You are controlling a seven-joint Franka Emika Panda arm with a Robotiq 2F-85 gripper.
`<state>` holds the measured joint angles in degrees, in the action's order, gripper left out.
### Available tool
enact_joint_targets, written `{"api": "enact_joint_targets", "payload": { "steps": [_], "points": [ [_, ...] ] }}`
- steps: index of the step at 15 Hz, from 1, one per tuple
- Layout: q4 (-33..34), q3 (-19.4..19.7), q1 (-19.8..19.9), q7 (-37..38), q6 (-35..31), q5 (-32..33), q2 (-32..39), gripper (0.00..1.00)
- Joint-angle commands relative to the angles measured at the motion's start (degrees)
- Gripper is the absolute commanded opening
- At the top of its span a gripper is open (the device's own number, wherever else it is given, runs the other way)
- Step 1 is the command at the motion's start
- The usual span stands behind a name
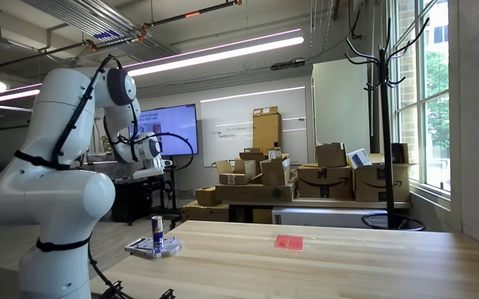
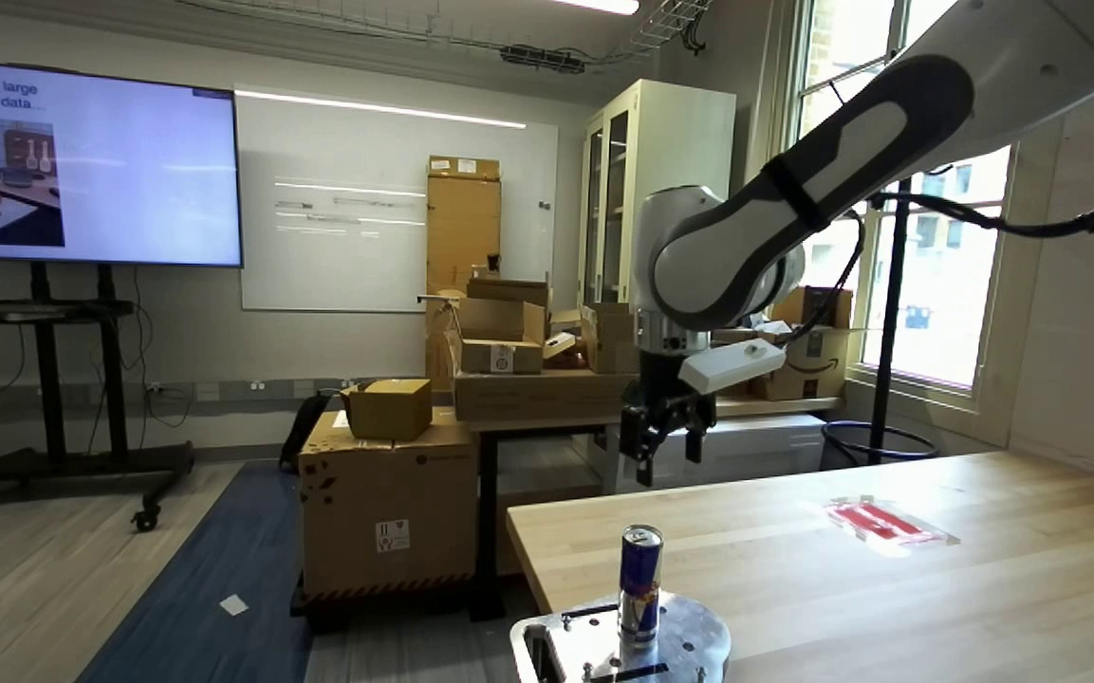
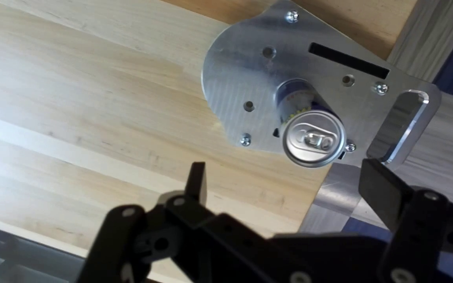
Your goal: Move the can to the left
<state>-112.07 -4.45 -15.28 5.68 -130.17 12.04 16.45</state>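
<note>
Silver metal plate point(image 3: 226, 78), one: lying at the edge of your counter point(image 3: 92, 118) and reaching partly past it. Fittings for you to count in the wrist view: four screws point(image 3: 380, 88), three round holes point(image 3: 268, 52), one oblong handle cut-out point(image 3: 397, 124), one long black slot point(image 3: 349, 60) in full view.

Can point(image 3: 313, 137), one: slim, blue and silver, standing upright on the plate, pull-tab end up.

Pincer point(image 3: 285, 177), one: black, its two fingers point(image 3: 196, 182) well apart, as you see; it hangs higher than the can and away from it.

Arm point(image 1: 62, 112), one: white and grey, carrying the pincer.

Flat red piece point(image 1: 288, 242), one: on the counter, well apart from the plate in both exterior views.

Beyond the counter, in an exterior view, you have one lit screen point(image 2: 148, 171), one whiteboard point(image 2: 338, 256) and one tall cabinet point(image 2: 684, 142).

In an exterior view you also have one black coat stand point(image 1: 385, 124) near the window point(image 1: 436, 104), and two brown boxes point(image 1: 314, 176), each printed with a curved arrow.

Other cardboard boxes point(image 2: 390, 512), stacked and overlapping: more than you could count with certainty.
</note>
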Motion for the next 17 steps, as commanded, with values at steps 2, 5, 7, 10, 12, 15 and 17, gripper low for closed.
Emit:
{"api": "enact_joint_targets", "payload": {
  "steps": [2, 5, 7, 10, 12, 15, 17],
  "points": [
    [-8.5, 1.7, 5.8, -0.4, 1.1, -1.0, -10.9, 1.0],
    [-12.2, 3.7, 9.6, -1.9, 1.1, -2.3, -14.5, 1.0],
    [-14.0, 4.9, 11.8, -2.8, 1.1, -3.2, -16.0, 1.0],
    [-13.1, 5.1, 12.7, -1.8, 0.6, -2.1, -14.4, 1.0],
    [-14.1, 5.6, 13.6, -2.4, 0.7, -2.4, -15.1, 1.0],
    [-14.4, 5.6, 13.6, -2.5, 0.6, -2.5, -15.3, 1.0],
    [-14.5, 5.6, 13.6, -2.5, 0.6, -2.5, -15.3, 1.0]
  ]
}}
